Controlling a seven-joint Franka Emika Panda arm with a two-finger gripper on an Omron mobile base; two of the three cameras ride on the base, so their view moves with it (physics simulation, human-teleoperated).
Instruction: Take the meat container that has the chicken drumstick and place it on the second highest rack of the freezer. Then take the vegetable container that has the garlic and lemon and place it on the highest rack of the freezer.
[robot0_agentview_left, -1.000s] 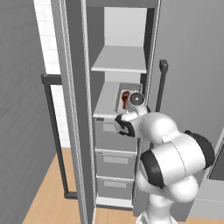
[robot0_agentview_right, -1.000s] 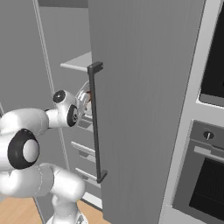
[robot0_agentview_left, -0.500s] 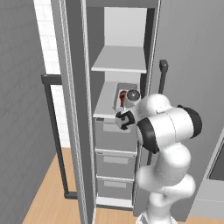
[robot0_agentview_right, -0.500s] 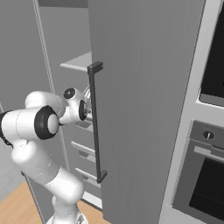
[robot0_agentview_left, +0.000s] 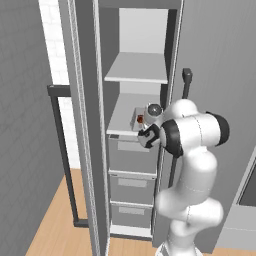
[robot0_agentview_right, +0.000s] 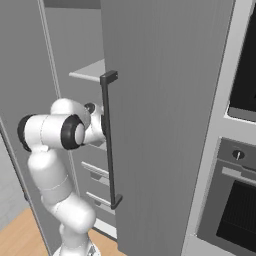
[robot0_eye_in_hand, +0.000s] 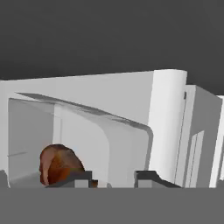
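Right now the meat container (robot0_agentview_left: 138, 119) sits at the front right edge of the second highest rack (robot0_agentview_left: 122, 116) in the freezer (robot0_agentview_left: 86, 125), chicken drumstick (robot0_eye_in_hand: 59, 166) inside, its axis unclear. Gripper (robot0_eye_in_hand: 113, 178) jaws stand slightly spread at the container's wall.

Chicken drumstick (robot0_eye_in_hand: 59, 165) partly cut off by the finger tips (hand view); meat container (robot0_agentview_left: 138, 120) half hidden behind the wrist; jaw spacing on its wall indistinct.

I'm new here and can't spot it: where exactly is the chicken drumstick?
Find the freezer, standing open. On its second highest rack, just above the drawers, sits a clear container. The chicken drumstick is the reddish-brown piece inside.
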